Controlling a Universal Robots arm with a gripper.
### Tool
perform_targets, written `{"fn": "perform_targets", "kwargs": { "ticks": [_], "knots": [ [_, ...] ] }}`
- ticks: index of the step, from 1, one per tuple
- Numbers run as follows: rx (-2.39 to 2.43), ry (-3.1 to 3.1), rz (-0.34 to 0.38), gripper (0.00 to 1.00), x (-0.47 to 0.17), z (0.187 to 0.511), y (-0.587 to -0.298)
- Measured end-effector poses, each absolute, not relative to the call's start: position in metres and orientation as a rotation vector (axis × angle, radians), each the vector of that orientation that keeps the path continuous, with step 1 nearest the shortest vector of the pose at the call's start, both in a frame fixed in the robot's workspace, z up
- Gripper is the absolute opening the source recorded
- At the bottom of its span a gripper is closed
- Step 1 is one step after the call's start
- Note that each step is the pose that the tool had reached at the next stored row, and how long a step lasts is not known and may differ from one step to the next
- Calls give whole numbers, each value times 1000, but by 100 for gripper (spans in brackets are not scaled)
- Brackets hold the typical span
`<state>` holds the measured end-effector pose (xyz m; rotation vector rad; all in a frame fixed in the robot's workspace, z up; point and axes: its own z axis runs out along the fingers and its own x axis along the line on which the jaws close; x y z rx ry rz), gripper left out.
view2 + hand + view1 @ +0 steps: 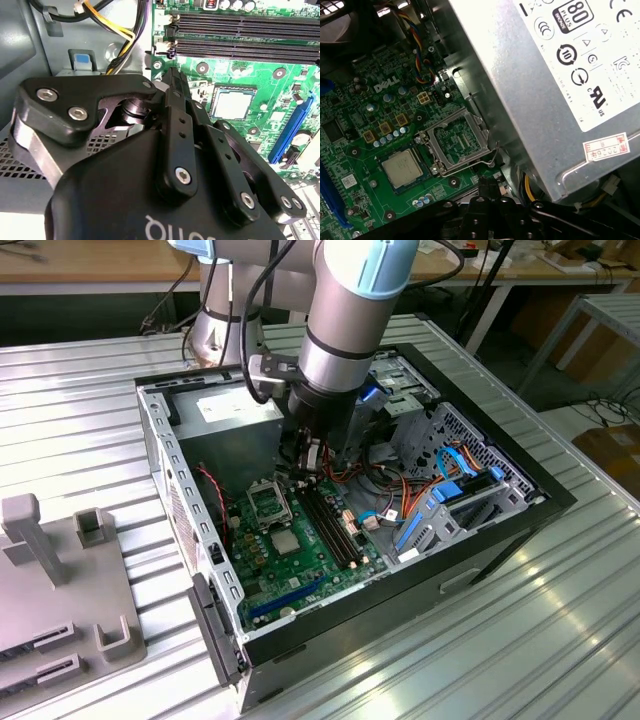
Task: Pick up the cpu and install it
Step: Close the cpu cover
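Second wrist view puts the gripper (pixel 172 82) over the green motherboard (pixel 240 75), its black fingers pressed together at the tip with nothing between them. Just beyond the tip sits the cpu (pixel 231 103) — a thin, flat square with a plain silver-grey metal top, lying in its socket. It looks light, stiff and slick, and likely fragile underneath; the opposite edges seem the safest hold. Beside it in the first wrist view the hinged frame (pixel 457 142) stands open, and further off the grey power-supply box (pixel 545 85) rises — smooth sheet metal.
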<state>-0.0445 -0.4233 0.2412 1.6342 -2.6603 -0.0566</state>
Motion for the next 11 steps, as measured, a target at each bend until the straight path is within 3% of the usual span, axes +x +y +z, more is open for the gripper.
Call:
{"fn": "perform_targets", "kwargs": {
  "ticks": [11],
  "knots": [
    [1644, -2674, -103, 11, -43, 235, -423]
  ]
}}
